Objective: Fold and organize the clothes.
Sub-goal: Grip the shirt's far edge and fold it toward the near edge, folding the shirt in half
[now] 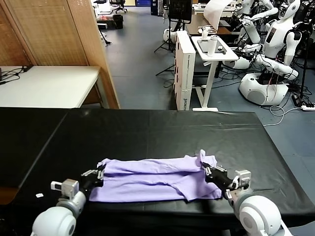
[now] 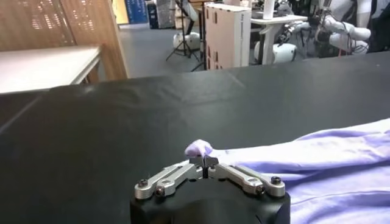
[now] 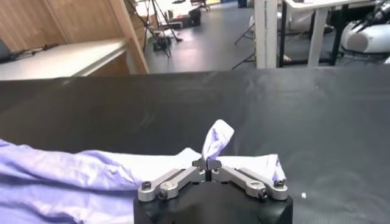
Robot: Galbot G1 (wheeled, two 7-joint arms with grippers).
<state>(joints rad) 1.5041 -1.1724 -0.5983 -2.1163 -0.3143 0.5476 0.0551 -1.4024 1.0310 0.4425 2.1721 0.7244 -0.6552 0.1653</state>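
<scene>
At the near edge of the black table [image 1: 157, 132]: left gripper [image 1: 100, 173] pinched together on the left end of the lavender T-shirt [image 1: 157, 178], right gripper [image 1: 207, 170] pinched together on its right end, a small peak of cloth standing up above that tip. Between them, the shirt lying partly folded in a long wrinkled band, sagging flat on the tabletop. Probably light, limp and easily stretched; best held by corners or hems, both ends moved together to avoid bunching. Farther off, beyond the table: white table [image 1: 49, 84], wooden screen [image 1: 59, 34], other robots [image 1: 275, 54]. No containers visible on the black table.
</scene>
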